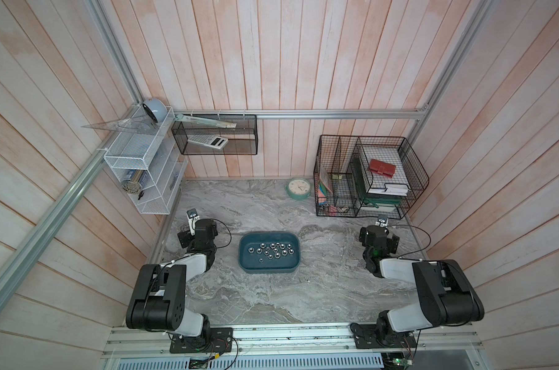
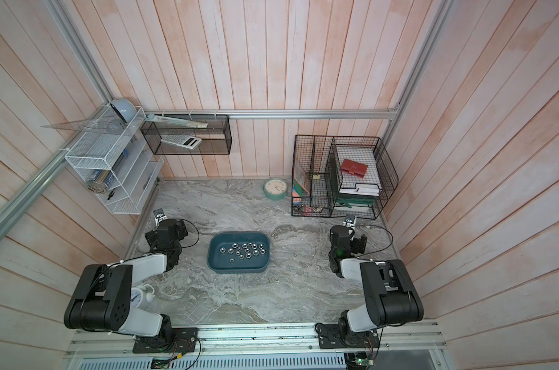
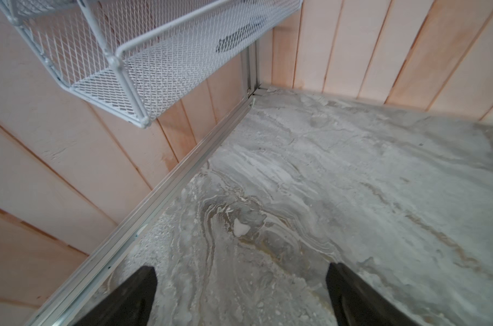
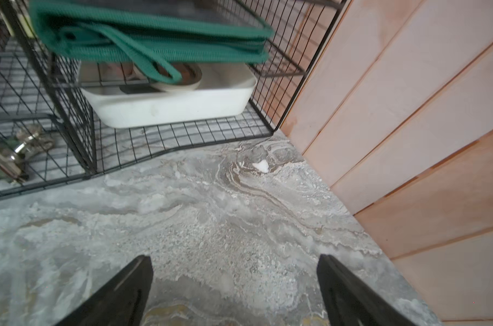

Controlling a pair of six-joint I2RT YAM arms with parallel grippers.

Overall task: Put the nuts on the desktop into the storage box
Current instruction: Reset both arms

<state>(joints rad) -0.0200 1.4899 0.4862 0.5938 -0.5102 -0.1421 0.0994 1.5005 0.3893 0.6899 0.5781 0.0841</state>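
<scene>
Pinkish plank walls (image 1: 271,64) enclose a grey marble-patterned desktop (image 1: 271,304), which is edged with aluminium rails. Near the middle of the desktop, in both top views, a dark teal box (image 1: 268,269) (image 2: 238,269) is set. The nuts (image 1: 273,250) are clustered on its floor, and every nut that can be seen lies inside it.

No writing can be read anywhere. A mint-green clock (image 1: 298,189) is stood at the back wall, its dial marks too small to make out. A calculator (image 1: 207,142) is laid in a black mesh bin (image 1: 249,141) hung from the back rail, and its keys and labels are illegible. A black wire basket (image 1: 412,179) is placed in the far right corner, with a red wallet (image 1: 382,168) on top and, in the right wrist view, a green bag (image 4: 149,36) over a white tray (image 4: 169,110). A white mesh shelf (image 1: 140,166) is fixed to the left wall.

The left gripper (image 3: 241,293) is held over bare desktop near that shelf, jaws spread wide, nothing between them. The right gripper (image 4: 235,288) is held in front of the basket, likewise spread and empty. Both are well apart from the box.
</scene>
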